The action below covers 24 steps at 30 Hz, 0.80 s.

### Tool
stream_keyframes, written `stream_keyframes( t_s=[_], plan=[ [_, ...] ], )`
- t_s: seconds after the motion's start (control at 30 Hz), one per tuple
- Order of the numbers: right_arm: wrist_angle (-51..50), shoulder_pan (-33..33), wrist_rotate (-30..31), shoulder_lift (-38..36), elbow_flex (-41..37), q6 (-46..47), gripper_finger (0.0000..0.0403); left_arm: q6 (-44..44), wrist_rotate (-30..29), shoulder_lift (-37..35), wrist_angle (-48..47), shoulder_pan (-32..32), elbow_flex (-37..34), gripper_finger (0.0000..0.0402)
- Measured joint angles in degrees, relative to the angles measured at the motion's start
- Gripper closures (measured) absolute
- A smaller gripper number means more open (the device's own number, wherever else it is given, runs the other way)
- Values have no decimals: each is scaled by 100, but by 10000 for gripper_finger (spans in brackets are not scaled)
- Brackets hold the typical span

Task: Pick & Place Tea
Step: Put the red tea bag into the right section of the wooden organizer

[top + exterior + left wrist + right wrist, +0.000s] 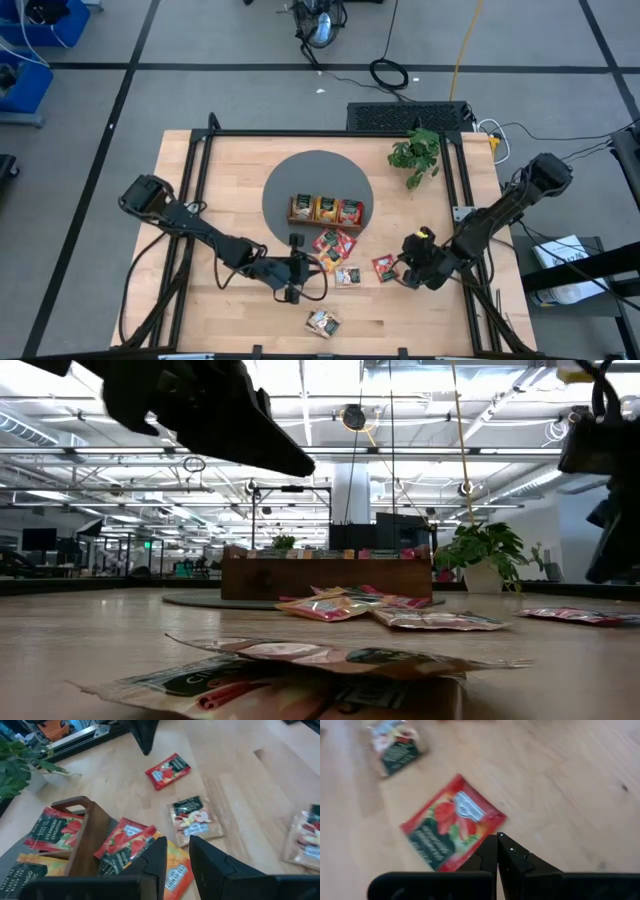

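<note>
Several tea sachets lie flat on the table. There is a small pile (333,243) just in front of the wooden tray (296,218), a green-and-cream one (347,275), a red one (384,267) and two overlapping ones near the table's near edge (322,322). More sachets stand in the tray's compartments (326,208). My left gripper (297,268) hangs above the table beside the pile, slightly open, with an orange sachet (176,870) showing below the gap (177,842). My right gripper (408,272) is shut and empty, raised just right of the red sachet (452,822).
The tray sits on a round grey mat (300,170). A small potted plant (417,155) stands at the far right of the table. Black rails (190,190) run along the table's left, right and far sides. Bare wood lies toward the near left.
</note>
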Motion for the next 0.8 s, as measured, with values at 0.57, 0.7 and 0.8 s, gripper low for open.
stream_keyframes(
  t_s=[0.57,0.7,0.8],
  plan=[
    [283,-943,-649,729,11,-849,403,-200,6,0,104,161,0,314],
    [542,-1252,-962,804,11,-1459,403,-200,7,0,102,161,0,314],
    [781,-1458,-1149,851,9,-1867,403,-210,11,0,101,159,0,314]
  ],
)
